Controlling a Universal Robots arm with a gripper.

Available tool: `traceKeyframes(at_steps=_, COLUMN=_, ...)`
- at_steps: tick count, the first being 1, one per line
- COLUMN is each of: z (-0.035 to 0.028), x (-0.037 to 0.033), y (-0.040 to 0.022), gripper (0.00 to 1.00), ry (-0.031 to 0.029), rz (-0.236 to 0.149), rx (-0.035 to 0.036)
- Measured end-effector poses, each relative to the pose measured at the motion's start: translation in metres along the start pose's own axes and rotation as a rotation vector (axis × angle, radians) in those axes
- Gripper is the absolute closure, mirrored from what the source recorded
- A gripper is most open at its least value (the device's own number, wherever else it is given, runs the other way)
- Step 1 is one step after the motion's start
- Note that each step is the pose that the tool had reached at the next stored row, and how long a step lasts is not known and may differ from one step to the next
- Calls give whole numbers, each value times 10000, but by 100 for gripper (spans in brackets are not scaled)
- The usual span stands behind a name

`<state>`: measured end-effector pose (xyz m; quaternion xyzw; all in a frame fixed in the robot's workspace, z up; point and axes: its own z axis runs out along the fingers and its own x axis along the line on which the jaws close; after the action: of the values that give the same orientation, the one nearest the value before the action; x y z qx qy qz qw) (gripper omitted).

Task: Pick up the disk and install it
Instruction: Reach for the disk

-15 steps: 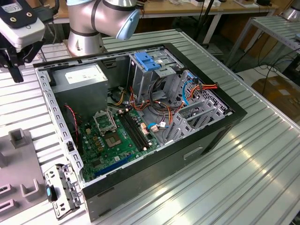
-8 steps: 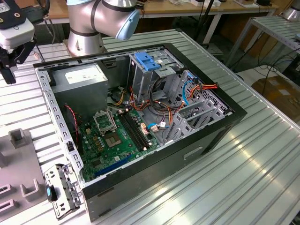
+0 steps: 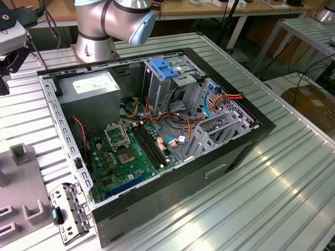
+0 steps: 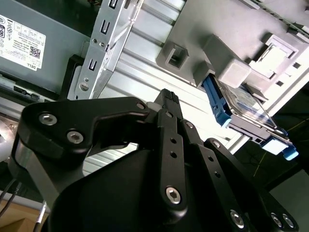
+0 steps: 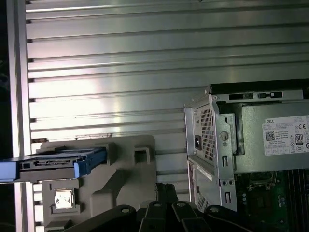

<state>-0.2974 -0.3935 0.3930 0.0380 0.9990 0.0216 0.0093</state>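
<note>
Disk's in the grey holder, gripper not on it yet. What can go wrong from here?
1. The disk sits between blocks of the grey holder. A skewed approach by the gripper may strike a block or the blue rail.
2. Loose orange and blue cables lie over the bays inside the case. They may snag the disk going in.
</note>
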Motion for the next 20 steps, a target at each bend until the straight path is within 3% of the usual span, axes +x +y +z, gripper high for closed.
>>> traceKeyframes(at_steps=2, z=-2, x=87, y=-6, gripper=89, ry=0, rz=1, rx=0)
traceKeyframes(at_steps=4, z=-2, x=119, y=-9, gripper=89, ry=1, rz=1, rx=0)
traceKeyframes(at_steps=8, z=-5, x=264, y=-20, gripper=89, ry=0, rz=0, rx=0)
traceKeyframes(at_steps=20, z=-11, x=522, y=-39, gripper=89, ry=1, rz=0, rx=0)
